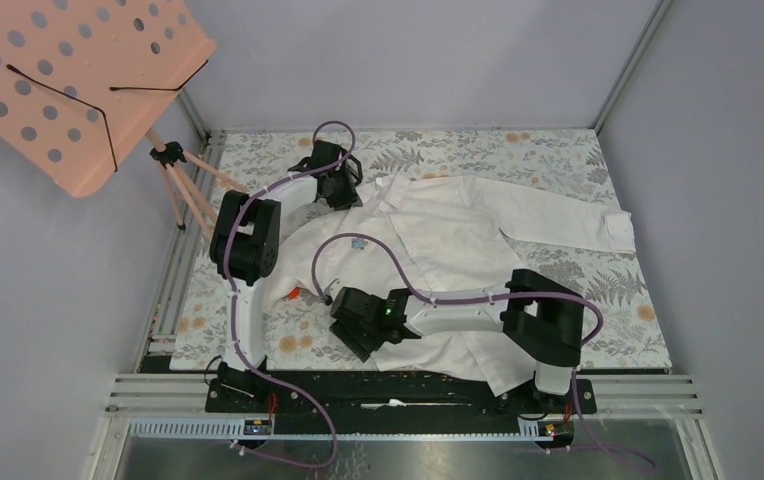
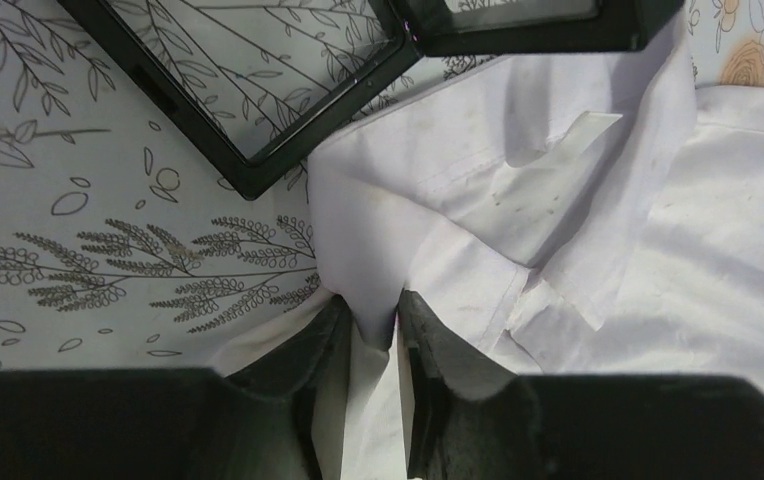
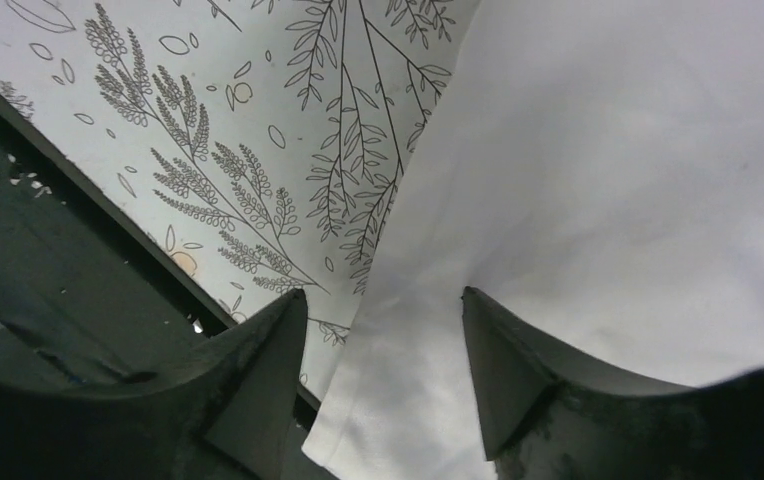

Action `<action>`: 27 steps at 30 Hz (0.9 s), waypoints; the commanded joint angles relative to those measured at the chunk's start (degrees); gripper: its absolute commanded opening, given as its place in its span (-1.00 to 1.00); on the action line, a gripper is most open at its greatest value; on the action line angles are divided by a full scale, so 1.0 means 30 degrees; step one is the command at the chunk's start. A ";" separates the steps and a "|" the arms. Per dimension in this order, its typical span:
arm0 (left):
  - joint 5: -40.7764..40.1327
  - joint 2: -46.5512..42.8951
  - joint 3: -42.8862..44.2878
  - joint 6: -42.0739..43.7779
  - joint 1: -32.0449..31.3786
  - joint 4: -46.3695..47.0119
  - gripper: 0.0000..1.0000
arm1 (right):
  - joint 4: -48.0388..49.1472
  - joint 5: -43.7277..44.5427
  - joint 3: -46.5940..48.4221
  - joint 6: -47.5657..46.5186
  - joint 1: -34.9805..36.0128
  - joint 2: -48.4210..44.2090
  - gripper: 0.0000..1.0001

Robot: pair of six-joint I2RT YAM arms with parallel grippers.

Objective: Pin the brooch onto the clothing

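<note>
white thin cloth is what both arms work on. the shirt lies spread on the bench, collar toward 11 o'clock and hem toward 5, so its long axis runs 11–5 in the top view. one sleeve sticks out toward 3.

left pincer sits at the collar end w/ jaws nearly together and a fold of the shirt's edge pinched between them. prob. it's there to anchor or tension the fabric so it won't slide while a pin goes in. a black-framed case lies just beyond it at 12 o'clock, right beside the collar.

right pincer hovers spread wide over the shirt's side edge, approx 8 o'clock from the shirt's middle. cloth runs under the gap but nothing is gripped. it looks placed to take a 2nd hold.

the brooch is a tiny blue-grey speck on the shirt front, between the two pincers, toward 9 o'clock of the shirt's middle. it's too small to tell which way it points, its long axis, or whether it's fastened.
</note>
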 commanded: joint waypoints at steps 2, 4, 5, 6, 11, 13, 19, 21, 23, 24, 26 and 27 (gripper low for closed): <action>0.0209 0.0405 0.1217 0.0159 0.0553 0.0322 -0.54 | -0.1075 0.1532 0.1413 -0.0400 0.0523 0.0940 0.04; 0.0319 0.0483 0.1296 0.0176 0.0645 0.0457 -0.59 | -0.1262 0.1595 0.1437 -0.0369 0.0537 0.0956 -0.31; 0.0342 0.0516 0.1380 0.0175 0.0695 0.0482 -0.63 | -0.1325 0.1576 0.1426 -0.0370 0.0558 0.0907 -0.52; 0.0386 0.0568 0.1434 0.0201 0.0734 0.0499 -0.66 | -0.1377 0.1512 0.1410 -0.0370 0.0568 0.0849 -0.69; 0.0486 0.0928 0.1900 0.0229 0.0915 0.0586 -0.81 | -0.1528 -0.0029 0.0832 -0.0689 0.0705 -0.0189 -1.00; 0.0539 0.1061 0.2071 0.0230 0.0948 0.0656 -0.82 | -0.1194 -0.1339 0.0264 -0.0902 0.0749 -0.0845 -1.00; 0.0620 0.1331 0.2308 0.0199 0.1029 0.0770 -0.83 | -0.0676 -0.4515 -0.0257 -0.1594 0.0746 -0.1864 -1.00; 0.0650 0.1342 0.2264 0.0175 0.1036 0.0749 -0.83 | -0.0841 -0.4626 -0.0031 -0.1667 0.0743 -0.1591 -1.00; 0.0700 0.1263 0.2181 0.0218 0.1036 0.0753 -0.83 | -0.1098 -0.4491 0.0231 -0.1705 0.0747 -0.1417 -0.92; 0.0698 0.1159 0.2102 0.0265 0.1036 0.0749 -0.78 | -0.1133 -0.4297 0.0316 -0.1690 0.0742 -0.1433 -0.83; 0.0751 0.0668 0.1816 0.0427 0.1062 0.0840 -0.52 | -0.1229 -0.3690 0.0378 -0.1532 0.0743 -0.1752 -0.42; 0.0843 0.0272 0.1533 0.0566 0.1062 0.1086 -0.34 | -0.1314 -0.3281 0.0437 -0.1420 0.0742 -0.1988 -0.22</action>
